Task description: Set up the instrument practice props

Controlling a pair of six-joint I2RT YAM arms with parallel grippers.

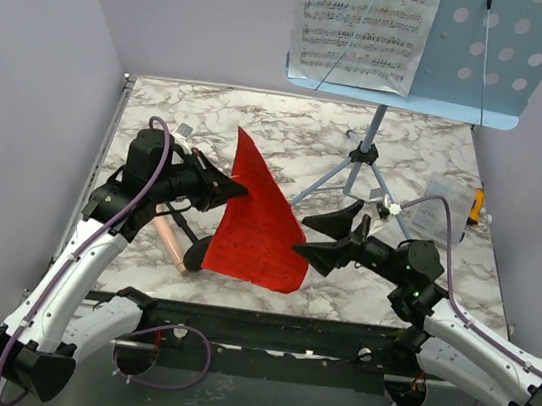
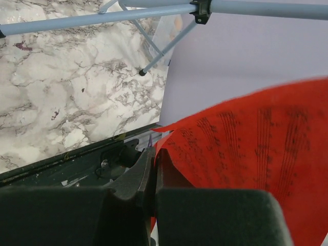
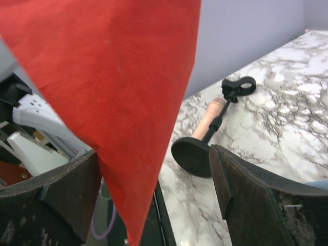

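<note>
The red sheet [image 1: 258, 221] hangs in the air over the middle of the table, my left gripper [image 1: 235, 192] shut on its left edge. In the left wrist view the jaws [image 2: 154, 166] pinch the red sheet [image 2: 246, 154]. My right gripper [image 1: 305, 235] stands open around the sheet's lower right corner. In the right wrist view the red sheet [image 3: 113, 77] dips between the spread fingers [image 3: 256, 200] without being pinched. The light blue music stand [image 1: 494, 53] stands at the back with white sheet music [image 1: 362, 24] on it. The microphone [image 3: 211, 115] lies on its side, and its black base [image 3: 192, 156] is visible.
A small clear box [image 1: 439, 217] sits by the right wall, with an orange item [image 1: 476, 205] to its right. The stand's tripod legs [image 1: 350, 179] spread over the back middle of the marble table [image 1: 409, 152]. The microphone [image 1: 169, 242] lies partly under my left arm.
</note>
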